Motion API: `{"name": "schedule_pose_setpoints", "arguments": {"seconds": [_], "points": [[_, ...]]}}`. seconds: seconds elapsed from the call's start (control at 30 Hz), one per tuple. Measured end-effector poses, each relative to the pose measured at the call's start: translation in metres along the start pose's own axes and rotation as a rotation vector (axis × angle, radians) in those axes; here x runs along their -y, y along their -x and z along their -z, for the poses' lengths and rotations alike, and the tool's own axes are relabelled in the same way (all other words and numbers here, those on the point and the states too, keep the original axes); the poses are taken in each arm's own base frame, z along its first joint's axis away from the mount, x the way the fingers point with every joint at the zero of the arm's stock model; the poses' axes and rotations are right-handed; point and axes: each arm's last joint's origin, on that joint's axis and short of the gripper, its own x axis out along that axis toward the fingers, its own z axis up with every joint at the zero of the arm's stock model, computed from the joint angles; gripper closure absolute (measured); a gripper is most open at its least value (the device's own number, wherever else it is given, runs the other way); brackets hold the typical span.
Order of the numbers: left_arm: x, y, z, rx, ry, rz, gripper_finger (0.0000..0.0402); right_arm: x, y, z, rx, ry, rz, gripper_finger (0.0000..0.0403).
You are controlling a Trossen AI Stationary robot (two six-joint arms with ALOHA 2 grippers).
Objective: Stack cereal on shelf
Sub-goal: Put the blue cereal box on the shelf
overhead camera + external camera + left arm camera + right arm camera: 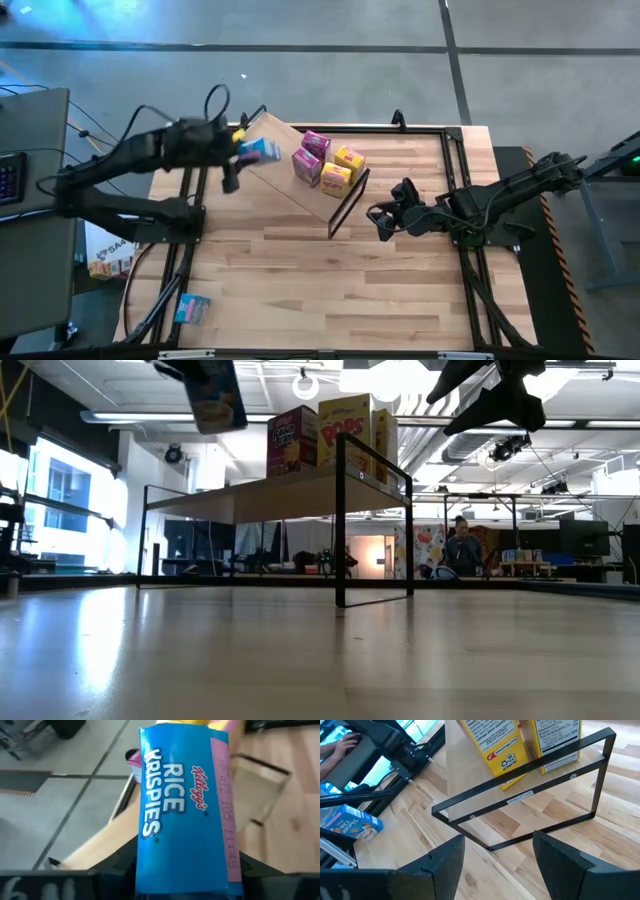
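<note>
- Plywood was my landmark: the shelf (283, 160), a light board on a black wire frame, stood slantwise on the striped tabletop (330, 285).
- My left gripper (240, 152) hung over the shelf's end farthest from the right arm, clenched on a light blue cereal box (259, 151).
- In my left wrist view that blue box (182, 815) filled the picture between my dark fingers, reading "Rice Krispies".
- From table height the held box (215, 393) was above the shelf board (280, 490) and clear of it.
- Four boxes stood on the shelf's other half: two magenta-pink boxes (312, 156) and, just beside them toward the frame end, two yellow boxes (342, 168).
- My right gripper (383, 218) waited off that frame end of the shelf, over bare tabletop, its fingers spread and holding nothing.
- My right wrist view looked past those parted fingers at the shelf's black end frame (530, 800) and the yellow boxes (495, 745) behind it.
- A second light blue box (191, 309) lay flat on the tabletop, well apart from the shelf, near the table's corner on the left arm's side.
</note>
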Motion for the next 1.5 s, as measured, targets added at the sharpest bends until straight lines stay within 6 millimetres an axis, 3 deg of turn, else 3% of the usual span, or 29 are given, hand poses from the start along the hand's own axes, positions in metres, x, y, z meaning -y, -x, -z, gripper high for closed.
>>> {"name": "schedule_pose_setpoints", "arguments": {"seconds": [0.4,0.67,0.93,1.5], "points": [[-0.066,-0.08,-0.004,-0.151,0.017,0.03,0.0247,0.0,0.0,0.0,0.0,0.0,0.0,0.0171],[-0.089,-0.113,-0.002,-0.184,0.106,0.129,0.0247,0.0,0.0,0.0,0.0,0.0,0.0,0.0171],[-0.097,-0.127,0.007,-0.209,0.183,0.185,0.0247,0.0,0.0,0.0,0.0,0.0,0.0,0.0171],[-0.1,-0.128,0.008,-0.212,0.168,0.18,0.0236,0.0,0.0,0.0,0.012,-0.008,0.007,0.0171]]}}
